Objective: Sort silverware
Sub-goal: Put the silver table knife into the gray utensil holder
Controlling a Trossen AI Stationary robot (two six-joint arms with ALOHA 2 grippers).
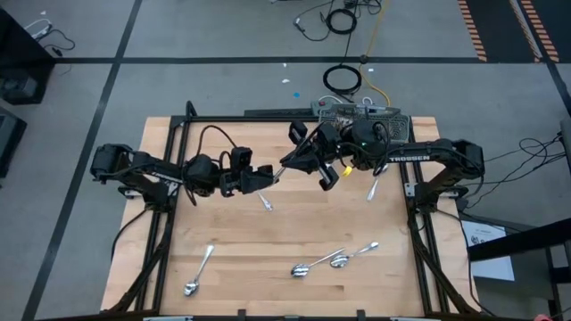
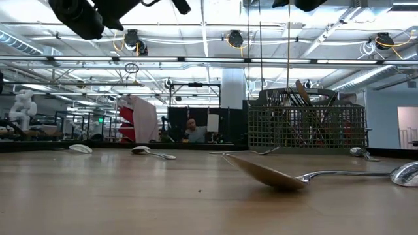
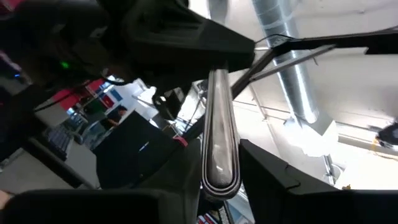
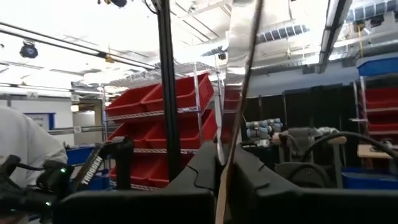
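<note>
A single piece of silverware (image 1: 287,166), slender and silver-coloured, is shown raised above the middle of the table (image 1: 294,234), spanning the gap between the two grippers. In the left wrist view its rounded handle end (image 3: 220,163) is seen lying between that gripper's dark fingers (image 3: 273,180); in the right wrist view a thin metal strip (image 4: 239,81) is seen rising from between the right gripper's fingers (image 4: 199,174), which are clenched on it. The left gripper (image 1: 264,176) is positioned at the near end of the piece, and whether it grips or has let go cannot be told. The right gripper (image 1: 303,159) is positioned at the far end, just in front of the wire-mesh basket (image 1: 361,116).

The remaining silverware is distributed over the wooden table. One spoon (image 1: 200,270) is laid near the front left corner. Two spoons (image 1: 332,260) are laid close together at front centre-right, seen in the low view as the large near spoon (image 2: 307,176). One small piece (image 1: 266,203) is laid below the left gripper, and another (image 1: 374,189) beside the right arm. Further utensils are held upright in the basket (image 2: 307,127) at the table's far edge.

Beyond the table, a seated person (image 2: 191,132) is seen in the room, and a white sleeve (image 4: 25,149) is seen in the right wrist view.
</note>
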